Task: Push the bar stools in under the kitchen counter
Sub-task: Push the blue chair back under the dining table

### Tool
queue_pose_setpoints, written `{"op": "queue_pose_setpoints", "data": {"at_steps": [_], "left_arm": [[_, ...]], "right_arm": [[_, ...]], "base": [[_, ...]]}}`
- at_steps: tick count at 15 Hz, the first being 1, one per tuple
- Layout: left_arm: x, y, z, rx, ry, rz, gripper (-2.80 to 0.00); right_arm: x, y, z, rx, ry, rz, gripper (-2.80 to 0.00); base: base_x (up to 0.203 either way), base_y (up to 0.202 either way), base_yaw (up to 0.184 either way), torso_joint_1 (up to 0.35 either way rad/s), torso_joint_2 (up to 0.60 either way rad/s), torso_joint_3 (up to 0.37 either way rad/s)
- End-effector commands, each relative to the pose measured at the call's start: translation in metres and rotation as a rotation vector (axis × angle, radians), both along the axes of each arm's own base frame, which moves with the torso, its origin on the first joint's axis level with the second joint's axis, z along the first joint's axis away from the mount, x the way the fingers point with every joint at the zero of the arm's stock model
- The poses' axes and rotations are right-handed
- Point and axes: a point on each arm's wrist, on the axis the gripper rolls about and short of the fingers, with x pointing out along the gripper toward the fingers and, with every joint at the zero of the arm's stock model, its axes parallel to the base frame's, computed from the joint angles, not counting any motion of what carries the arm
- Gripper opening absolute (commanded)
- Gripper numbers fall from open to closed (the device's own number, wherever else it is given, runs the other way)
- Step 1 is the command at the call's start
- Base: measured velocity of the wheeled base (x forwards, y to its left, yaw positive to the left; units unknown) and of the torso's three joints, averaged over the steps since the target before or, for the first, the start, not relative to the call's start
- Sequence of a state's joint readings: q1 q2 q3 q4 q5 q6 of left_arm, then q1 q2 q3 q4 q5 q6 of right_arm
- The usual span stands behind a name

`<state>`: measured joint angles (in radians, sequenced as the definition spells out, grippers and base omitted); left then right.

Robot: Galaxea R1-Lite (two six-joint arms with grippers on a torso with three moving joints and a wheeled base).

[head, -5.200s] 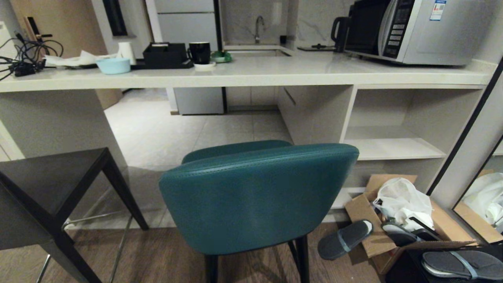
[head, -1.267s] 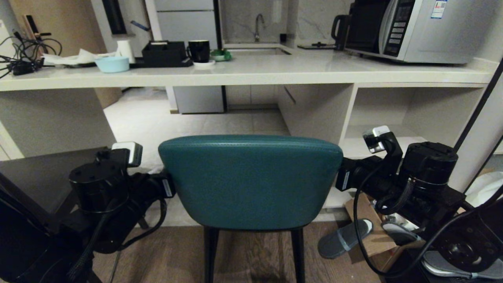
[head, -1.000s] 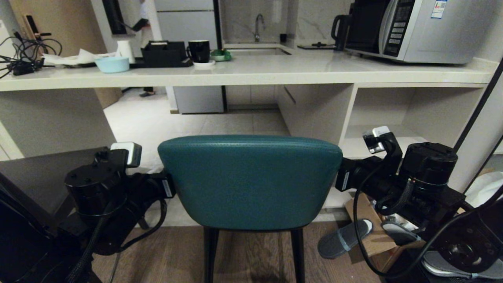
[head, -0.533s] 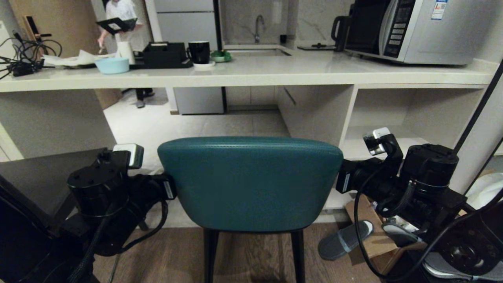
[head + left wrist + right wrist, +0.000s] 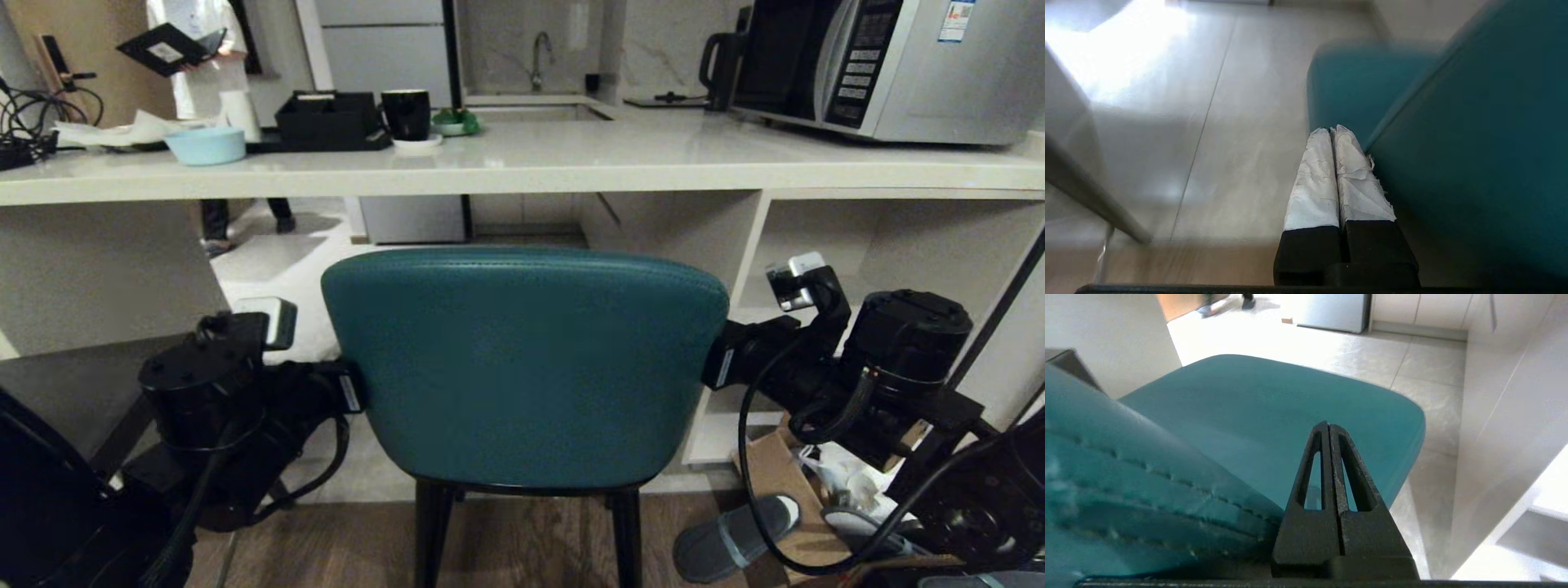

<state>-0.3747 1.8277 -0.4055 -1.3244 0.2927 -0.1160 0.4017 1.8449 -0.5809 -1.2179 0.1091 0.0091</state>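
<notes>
Left gripper and right gripper, both clenched empty, are flanking the teal stool facing the kitchen counter.

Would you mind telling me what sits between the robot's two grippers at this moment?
The teal padded bar stool: in the head view its curved back fills the stretch between the left gripper and the right gripper, both with jaws shut beside it.
</notes>
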Motion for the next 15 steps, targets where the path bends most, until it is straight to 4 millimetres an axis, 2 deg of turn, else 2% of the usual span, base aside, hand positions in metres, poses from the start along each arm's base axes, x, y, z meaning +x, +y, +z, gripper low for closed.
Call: {"op": "queue_pose_setpoints", "data": {"at_steps": [1,12,15], "left_arm": [[0.0001,-0.0007,0.0009,-0.007,-0.012,0.000,-2.80],[-0.0047,0.0002,0.0029,-0.008,-0.016,-0.002,-2.80],[-0.0041,0.0004,0.0037,-0.010,-0.020,-0.001,-2.80]], "right_arm": [[0.0002,0.0008,-0.0029,-0.006,0.011,0.006,-2.80],[-0.0020,0.0003,-0.0046,-0.007,0.014,0.008,-2.80],[-0.0020,0.0003,-0.0048,-0.008,0.015,0.008,-2.80]], "base": [[0.000,0.000,0.000,0.000,0.00,0.000],[0.000,0.000,0.000,0.000,0.00,0.000],[-0.144,0.000,0.001,0.014,0.01,-0.003]]}}
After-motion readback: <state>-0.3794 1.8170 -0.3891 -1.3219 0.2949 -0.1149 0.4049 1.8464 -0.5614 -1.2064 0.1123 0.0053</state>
